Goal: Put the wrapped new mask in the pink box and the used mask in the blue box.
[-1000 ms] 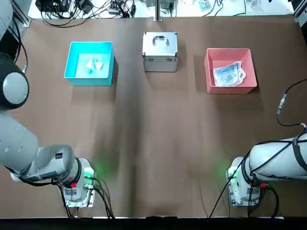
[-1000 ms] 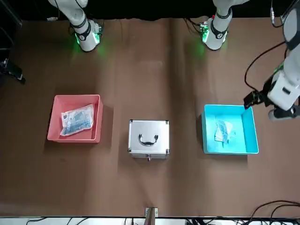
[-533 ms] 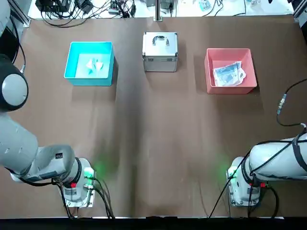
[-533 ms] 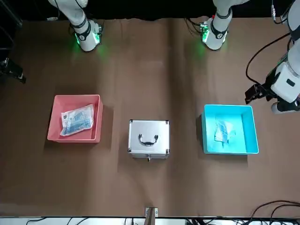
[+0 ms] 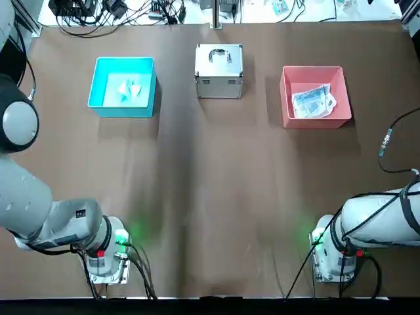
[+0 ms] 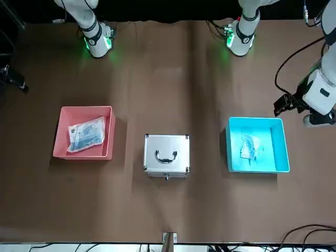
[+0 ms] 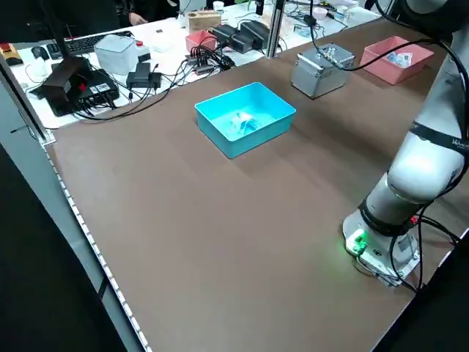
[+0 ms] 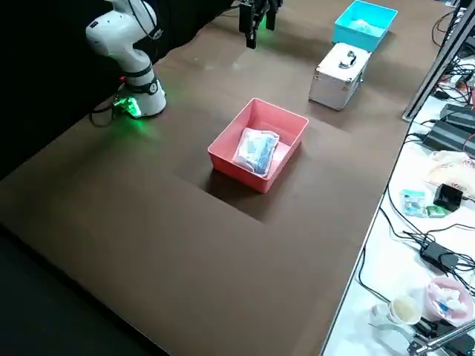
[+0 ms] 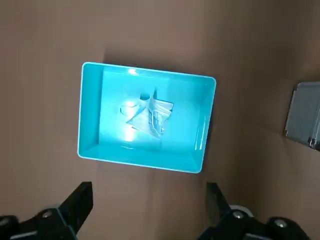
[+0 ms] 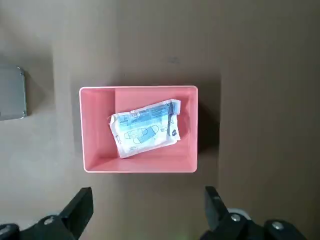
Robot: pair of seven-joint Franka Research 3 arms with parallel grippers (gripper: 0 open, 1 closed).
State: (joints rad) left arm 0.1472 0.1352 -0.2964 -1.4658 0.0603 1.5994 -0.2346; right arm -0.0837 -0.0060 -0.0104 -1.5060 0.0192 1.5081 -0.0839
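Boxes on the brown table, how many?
3: the blue box on the robot's left, the silver case between, the pink box on its right.

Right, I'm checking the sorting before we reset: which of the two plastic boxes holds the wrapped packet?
The pink box, right of the silver case; the blue box holds only the bare used mask.

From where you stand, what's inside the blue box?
Inside the blue box lies one crumpled light-blue mask, bare, with a thin loop showing. Whatever its folds cover can't be seen.
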